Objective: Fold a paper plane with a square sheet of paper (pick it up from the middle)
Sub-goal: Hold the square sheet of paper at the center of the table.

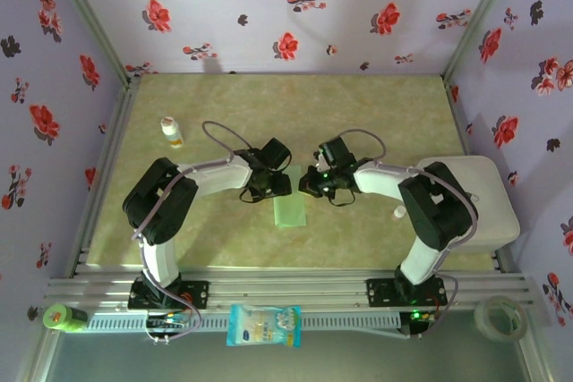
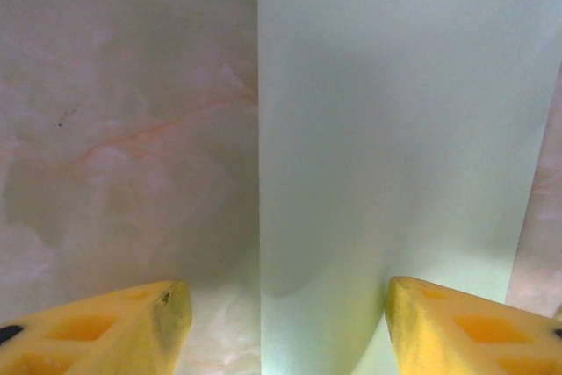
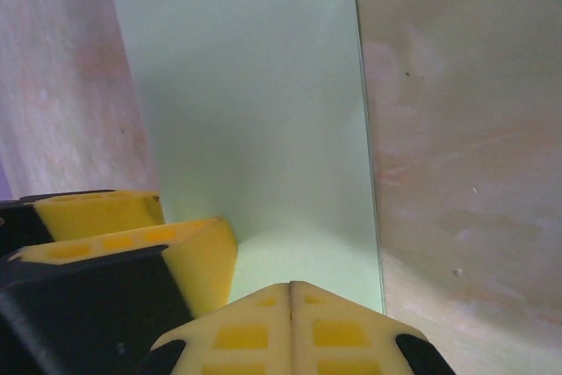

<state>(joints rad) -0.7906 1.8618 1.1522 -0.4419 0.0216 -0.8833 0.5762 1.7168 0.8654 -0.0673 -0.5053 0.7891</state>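
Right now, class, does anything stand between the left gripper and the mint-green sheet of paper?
Nothing visible does. The open left gripper hangs directly over a long edge of the mint-green paper, one finger over the paper, the other over the table.

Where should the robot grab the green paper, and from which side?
Probably the middle of one long edge, coming in low from the side. The paper lies flat and thin on the table, so there is nothing to pinch from straight above; only its edges offer a hold.
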